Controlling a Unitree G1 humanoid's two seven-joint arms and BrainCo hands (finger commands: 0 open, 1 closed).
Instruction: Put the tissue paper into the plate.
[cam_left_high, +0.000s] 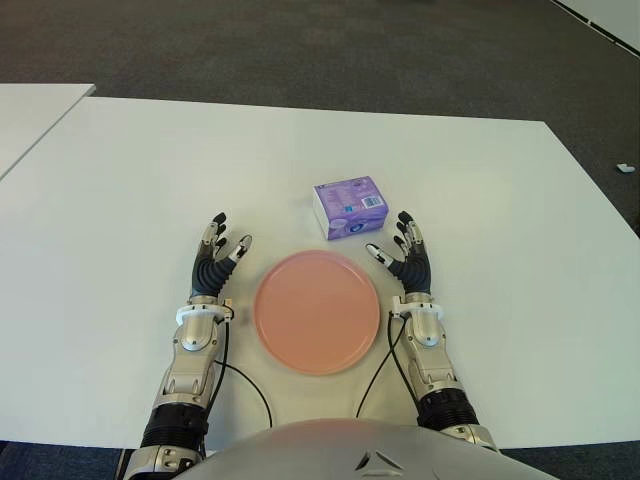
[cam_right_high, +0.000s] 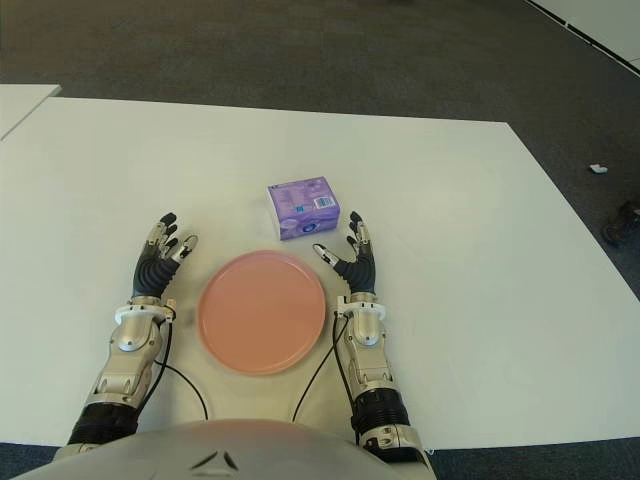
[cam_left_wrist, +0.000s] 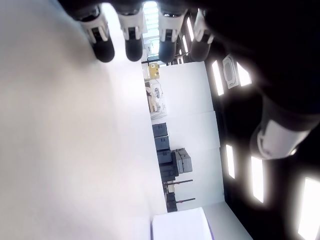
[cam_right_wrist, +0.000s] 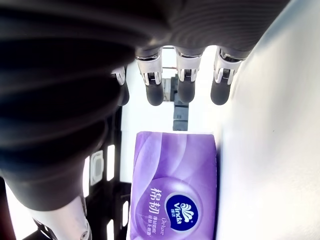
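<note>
Looking down over the white table (cam_left_high: 120, 180), I judge the job has not really started: nothing has been lifted and nothing has been placed.

Largest of the task's things is the pink plate (cam_left_high: 317, 311), which lies flat on the table right in front of me, between my two hands, and it holds nothing.

My left hand (cam_left_high: 214, 262) shows just beside the plate on its left side, fingers spread and holding nothing; it has no part in this that I can see.

My right hand (cam_left_high: 406, 258) shows just beside the plate's right edge, and it too is spread with nothing in its grasp. In its own wrist view the fingertips (cam_right_wrist: 154, 95) hang apart from one another, with the pack showing beyond them and not touched.

Smallest is the tissue paper (cam_left_high: 349, 206), a small purple pack with a printed label (the name on it reads Vinda in the wrist view). It lies on the table just beyond the plate's far rim, a little to the right, near my right hand's fingertips but apart from them.

So everything is left to do, as I judge it: reach the right hand to the pack, close on it, carry it over the rim and set it down inside the plate.
</note>
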